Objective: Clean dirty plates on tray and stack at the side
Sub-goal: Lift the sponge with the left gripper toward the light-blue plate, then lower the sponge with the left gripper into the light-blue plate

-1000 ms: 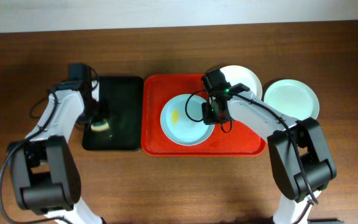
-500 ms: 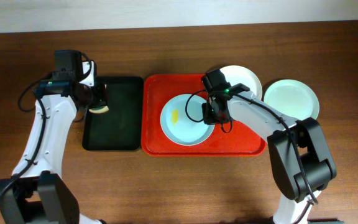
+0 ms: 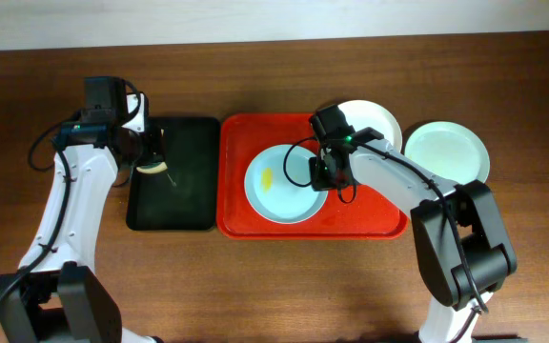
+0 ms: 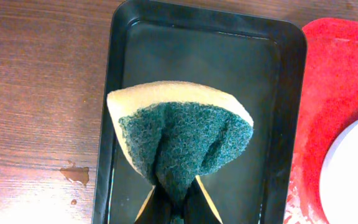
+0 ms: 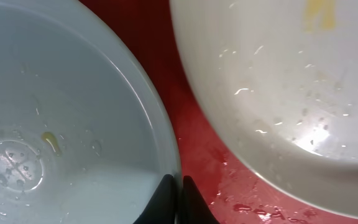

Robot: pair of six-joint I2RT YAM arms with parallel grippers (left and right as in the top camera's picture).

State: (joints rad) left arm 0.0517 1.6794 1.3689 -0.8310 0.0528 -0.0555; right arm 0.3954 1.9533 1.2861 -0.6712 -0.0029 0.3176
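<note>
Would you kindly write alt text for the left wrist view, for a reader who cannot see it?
The left gripper pinches a folded sponge, green scouring side toward the camera with yellow foam along its top edge, over a black tray. At right are the red tray and part of a pale plate; wooden table at left.

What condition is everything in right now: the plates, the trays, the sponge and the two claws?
Red tray: wet.
Blue plate: on the red tray, yellow smear, rim pinched by the right gripper.
White plate: overlapping the tray's corner, yellow smear.
Pale plate: on the table, no smear visible.
Sponge: squeezed in the left gripper, over the black tray.
</note>
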